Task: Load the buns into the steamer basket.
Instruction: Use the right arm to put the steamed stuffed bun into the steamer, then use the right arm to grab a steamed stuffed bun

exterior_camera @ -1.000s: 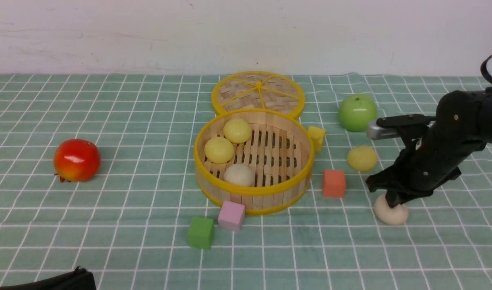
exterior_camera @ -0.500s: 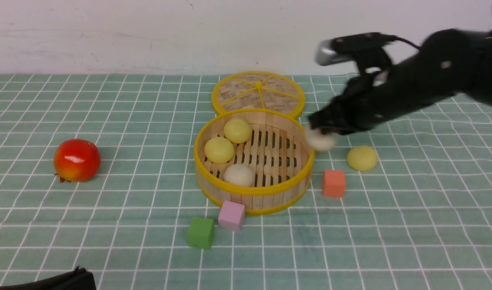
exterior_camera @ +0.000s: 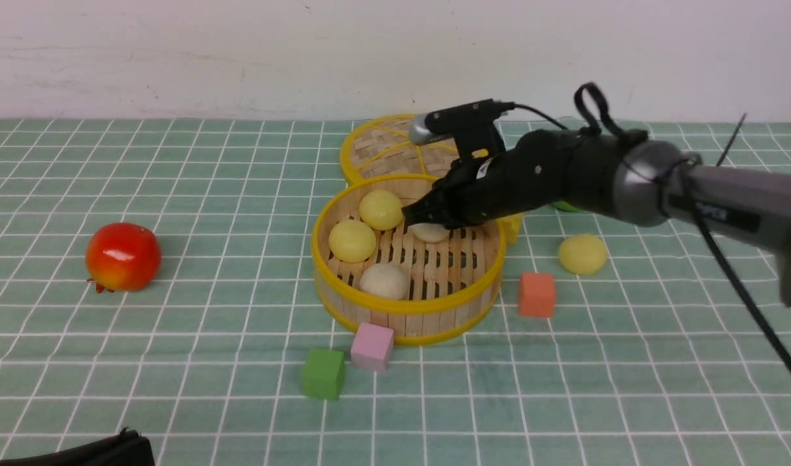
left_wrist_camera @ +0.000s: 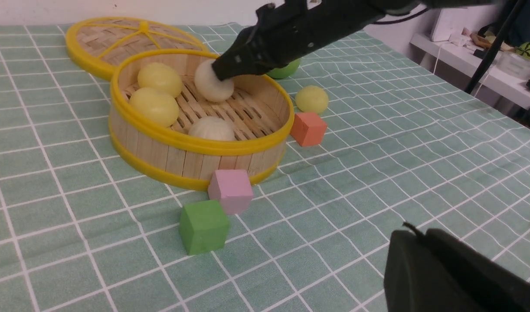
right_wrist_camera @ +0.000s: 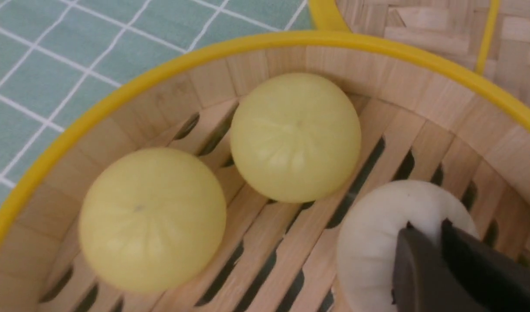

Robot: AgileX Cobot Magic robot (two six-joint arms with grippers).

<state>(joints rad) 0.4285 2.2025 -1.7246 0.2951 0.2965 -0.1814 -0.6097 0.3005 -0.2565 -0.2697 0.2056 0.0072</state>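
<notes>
The steamer basket stands mid-table and holds two pale yellow buns and a beige-white bun. My right gripper is shut on a second beige-white bun, pinching its top and holding it inside the basket, near its far side. That bun shows in the right wrist view and in the left wrist view. A third pale yellow bun lies on the cloth right of the basket. My left gripper is shut and empty, high above the table at the near left.
The woven lid lies behind the basket. A red fruit sits at the left. An orange cube, a pink cube, a green cube and a yellow cube stand round the basket. The green apple is mostly hidden behind my right arm.
My right gripper lifted the beige-white bun from the cloth at the near right, carried it left over the basket rim and now holds it low inside the basket. The left arm has not moved.
</notes>
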